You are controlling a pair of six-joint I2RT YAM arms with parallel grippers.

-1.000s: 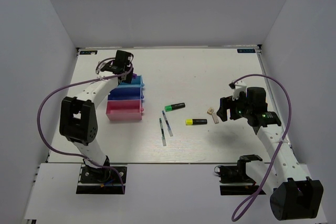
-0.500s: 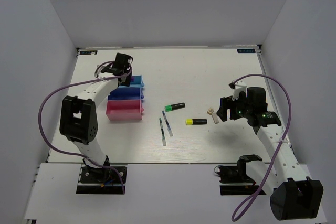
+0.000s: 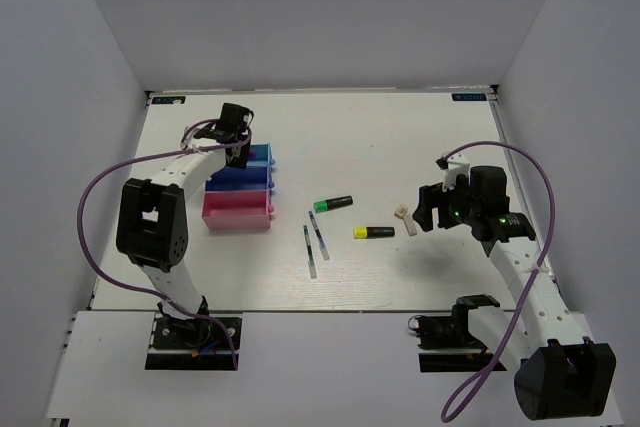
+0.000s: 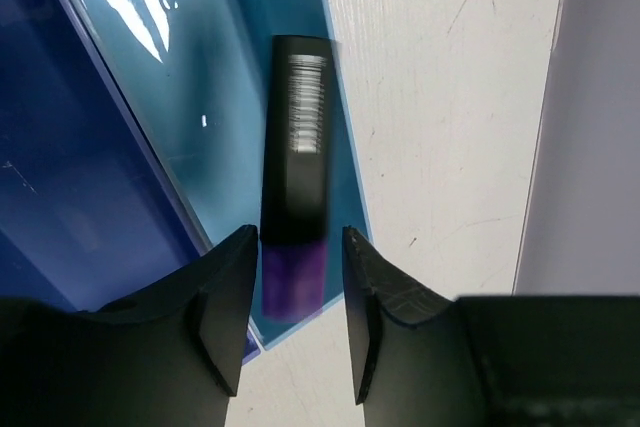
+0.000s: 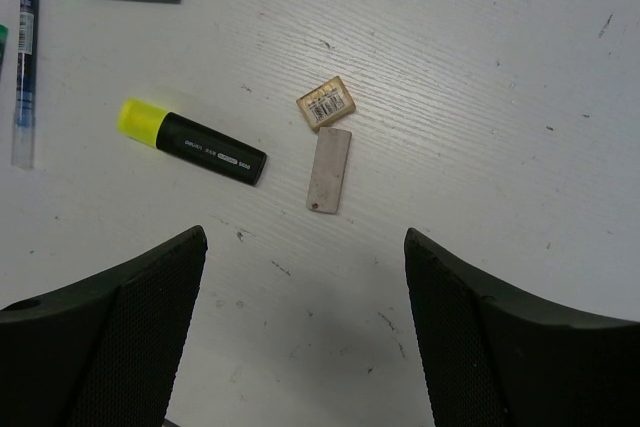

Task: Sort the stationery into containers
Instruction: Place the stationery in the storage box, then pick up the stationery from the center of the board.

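Left gripper (image 4: 297, 242), change: it is sitting slightly lower in the overhead view than a second ago, while the right arm and the loose stationery are lying where they were.
Table (image 3: 400, 137): white, it is carrying all the trays and loose pieces.
Left gripper, jaws: they are standing apart on either side of the purple highlighter's (image 4: 297, 147) coloured end, with a thin gap showing on each side.
Right gripper (image 5: 305, 247): it is hovering with its jaws spread wide, holding nothing, above the bare table just beside the cream piece (image 5: 325, 102).
Trays: light blue tray (image 3: 262, 155), dark blue tray (image 3: 240, 175) and pink tray (image 3: 238, 212) are sitting side by side, far to near, at the table's left.
Purple highlighter: blurred, it is lying inside the light blue tray along the wall farthest from the dark blue tray.
Green highlighter (image 3: 333, 203): it is lying mid-table, near the pens.
Yellow highlighter (image 3: 373, 232): it is lying between the pens and the cream piece.
Blue pen (image 3: 318, 235) and green pen (image 3: 310, 252): they are lying close together, near the pink tray.
Cream piece: it is lying just beside a pale flat strip (image 5: 329, 169).
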